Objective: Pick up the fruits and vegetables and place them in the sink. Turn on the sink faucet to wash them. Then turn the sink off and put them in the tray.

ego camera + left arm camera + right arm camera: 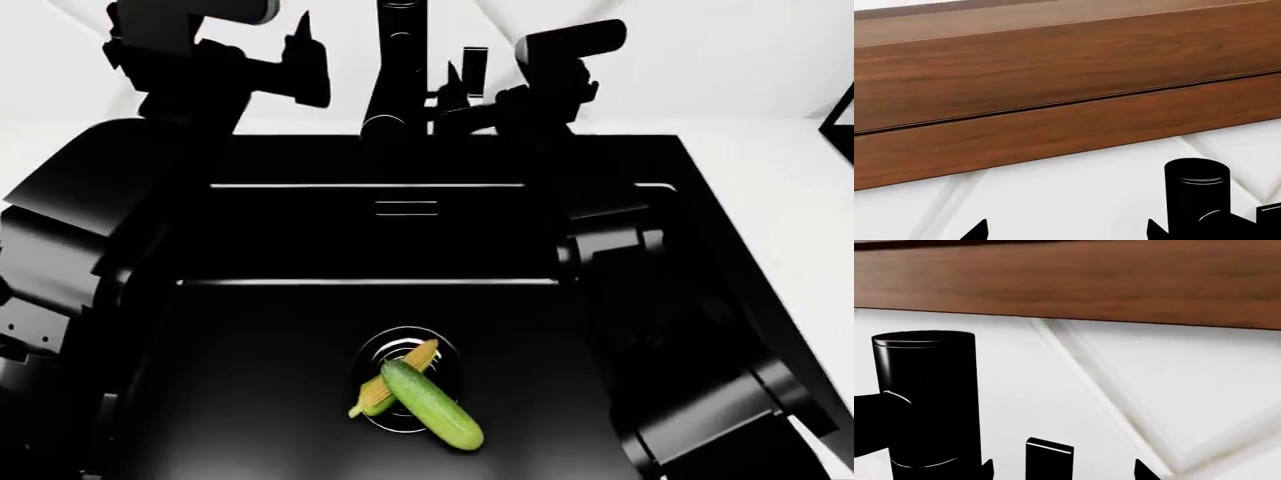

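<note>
Black sink (747, 280): cucumber (433, 404) across corn cob (395, 378) on drain, near centre. Both claws flank faucet (398, 70) at far edge. Left claw (304, 62) empty, spread unclear. Right claw (461, 85) empty, apparently open beside lever. Risk: black-on-black masks lever; claw may miss or knock spout.

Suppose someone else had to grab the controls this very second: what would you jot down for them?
Left gripper: up beside the tall black cylindrical faucet, empty; open or shut unclear.
Right gripper: on the faucet's other side, near its side lever, fingers spread, holding nothing.
Yellow corn cob with green husk and smooth green cucumber lie crossed over the round drain in the matte black sink, cucumber on top.
Done: both are in the sink.
Left: no water seen running, so turn on the faucet, wash, turn off, then move both to the tray, which is out of view.
</note>
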